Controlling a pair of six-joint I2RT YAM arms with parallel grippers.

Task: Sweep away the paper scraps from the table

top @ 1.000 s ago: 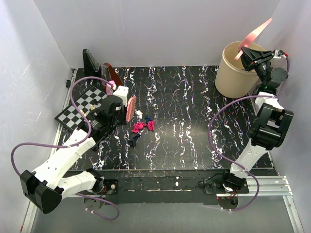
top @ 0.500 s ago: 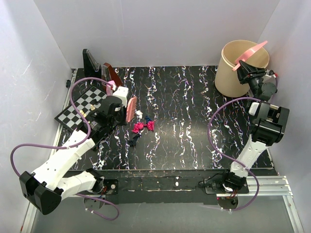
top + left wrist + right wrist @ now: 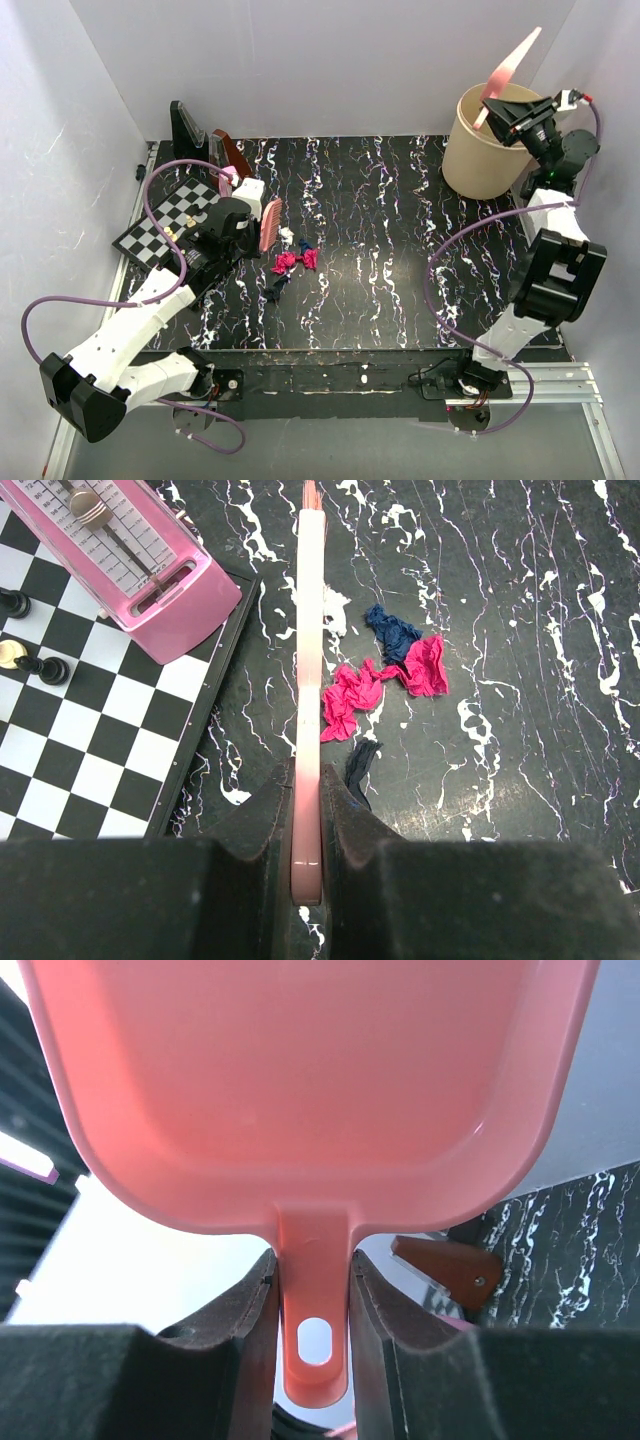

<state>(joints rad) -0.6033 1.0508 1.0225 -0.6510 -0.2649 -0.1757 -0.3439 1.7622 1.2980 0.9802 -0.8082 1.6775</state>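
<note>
Here, the left gripper (image 3: 308, 815) has its two black fingers (image 3: 250, 830) squeezed onto the handle of a thin pale-pink plastic brush (image 3: 309, 630), with no gap left beside it. The brush is seen edge-on and runs straight ahead from the fingertips; whether its far end touches the surface cannot be told. Just right of the brush, ahead of the fingers, lie the paper scraps (image 3: 350, 695): two crumpled magenta wads side by side, a dark blue wad beyond them, a dark strip nearer the fingers and a small white bit against the brush. All rest on the table (image 3: 520, 630), a flat black surface with white marble-like streaks. To the left of the fingers sits a black-and-white checkered chessboard (image 3: 80, 740), carrying a pink wedge-shaped metronome (image 3: 130, 560) and small chess pieces (image 3: 15, 602) at its far left edge. The right gripper (image 3: 313, 1300) has its fingers (image 3: 240, 1360) clamped narrowly on the flat handle of a salmon-pink plastic dustpan (image 3: 300, 1080), whose scoop spreads out beyond the fingertips. From above, that dustpan (image 3: 510, 65) is tilted steeply upward over the rim of a tan round bucket (image 3: 485, 140) at the table's far right corner, well apart from the scraps (image 3: 290, 262) near the left gripper (image 3: 250, 215).
</note>
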